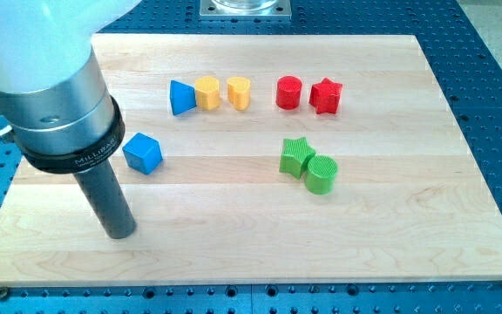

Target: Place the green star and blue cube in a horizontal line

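The green star (pixel 295 156) lies right of the board's middle, touching a green cylinder (pixel 322 173) at its lower right. The blue cube (pixel 142 153) lies at the view's left, about level with the star. My tip (pixel 121 232) rests on the board below and slightly left of the blue cube, apart from it. The rod rises up and to the left into the arm's large grey body (pixel 50 96).
A row near the view's top holds a blue wedge-like block (pixel 181 97), a yellow hexagon-like block (pixel 207 92), a yellow block (pixel 239 92), a red cylinder (pixel 288 92) and a red star (pixel 326 95). The wooden board (pixel 408 218) sits on a blue perforated table.
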`<control>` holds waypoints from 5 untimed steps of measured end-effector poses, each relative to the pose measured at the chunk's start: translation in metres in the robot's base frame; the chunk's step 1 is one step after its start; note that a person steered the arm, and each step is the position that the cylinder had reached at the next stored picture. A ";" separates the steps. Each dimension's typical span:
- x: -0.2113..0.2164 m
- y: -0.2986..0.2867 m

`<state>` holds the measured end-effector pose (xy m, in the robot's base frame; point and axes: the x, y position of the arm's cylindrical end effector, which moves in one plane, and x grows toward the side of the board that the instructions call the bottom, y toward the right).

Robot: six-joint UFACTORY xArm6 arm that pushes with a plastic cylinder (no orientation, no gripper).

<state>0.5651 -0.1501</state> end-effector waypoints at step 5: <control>-0.129 0.052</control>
